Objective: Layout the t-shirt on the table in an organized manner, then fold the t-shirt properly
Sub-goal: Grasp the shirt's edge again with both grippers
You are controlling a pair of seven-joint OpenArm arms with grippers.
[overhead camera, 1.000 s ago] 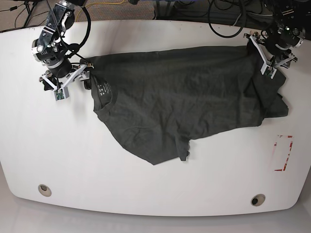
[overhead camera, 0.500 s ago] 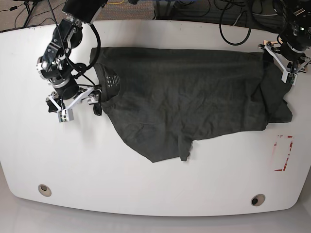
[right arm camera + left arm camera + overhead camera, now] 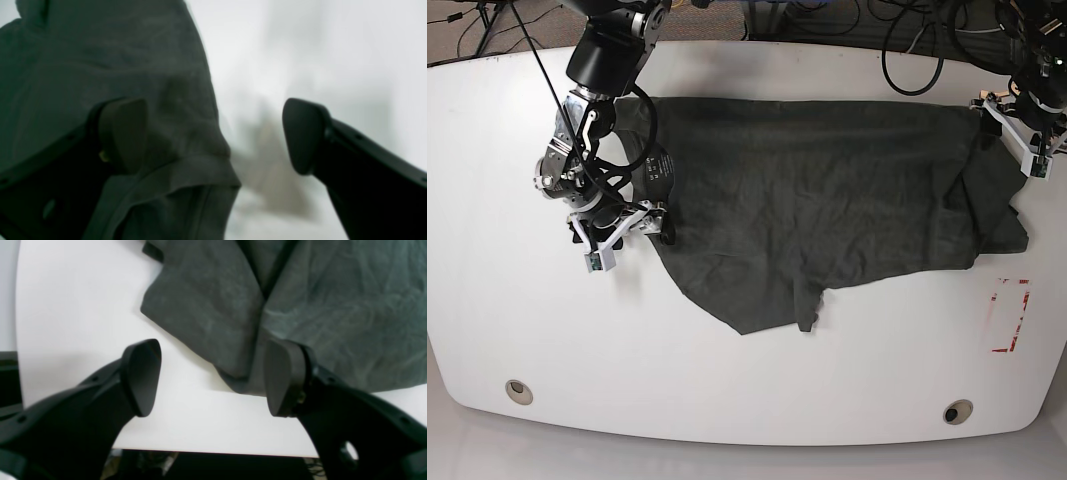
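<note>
Now the t-shirt [image 3: 827, 205] lies further up the table [image 3: 727, 380] than a second ago, its top edge drawn straight. The left gripper [image 3: 213, 376] and right gripper [image 3: 213, 133] both stand released, jaws apart, so spreading continues and the lower sleeve awaits flattening.

the t-shirt [image 3: 827, 210] has been drawn farther toward the table's [image 3: 727, 390] far edge and right end, its top hem now straighter. the right gripper [image 3: 627, 228] has come down the collar side toward the near edge, jaws still spread wide. the left gripper [image 3: 1030, 137] has shifted to the far right corner.
</note>
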